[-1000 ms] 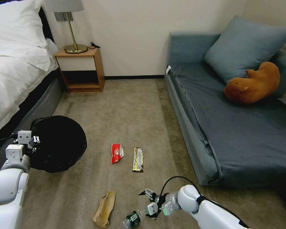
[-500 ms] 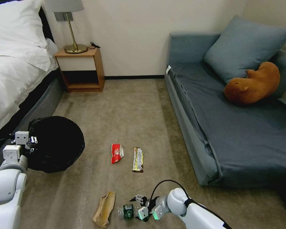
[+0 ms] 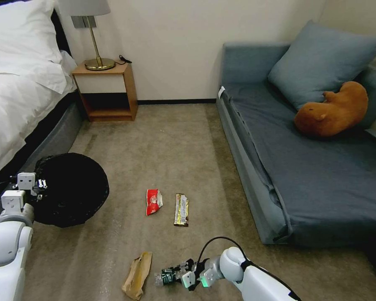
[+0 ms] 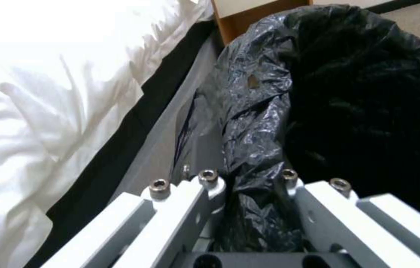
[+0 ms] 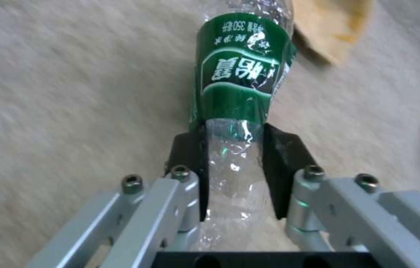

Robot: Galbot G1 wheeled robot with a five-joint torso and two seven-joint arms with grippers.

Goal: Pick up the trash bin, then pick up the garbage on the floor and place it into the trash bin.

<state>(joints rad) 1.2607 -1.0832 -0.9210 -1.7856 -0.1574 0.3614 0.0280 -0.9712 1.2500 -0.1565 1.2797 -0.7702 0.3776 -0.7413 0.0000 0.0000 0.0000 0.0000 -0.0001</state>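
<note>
trash bin (image 3: 69, 190) hung beside the bed (image 3: 12, 104), its bag rim pinched by the left gripper (image 4: 250, 186); all four litter pieces were on the carpet (image 3: 175, 146), none binned. right gripper (image 5: 234, 160) sat low on the floor, fingers pressed against the clear bottle (image 5: 237, 89), paper wrapper (image 3: 137, 274) just beside; red packet (image 3: 153, 201) and bar wrapper (image 3: 181, 209) lay farther out.

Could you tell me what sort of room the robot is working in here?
Most likely a hotel-style bedroom: a bed with white linen, a wooden nightstand bearing a brass lamp, and a blue-grey sofa on carpet.
</note>
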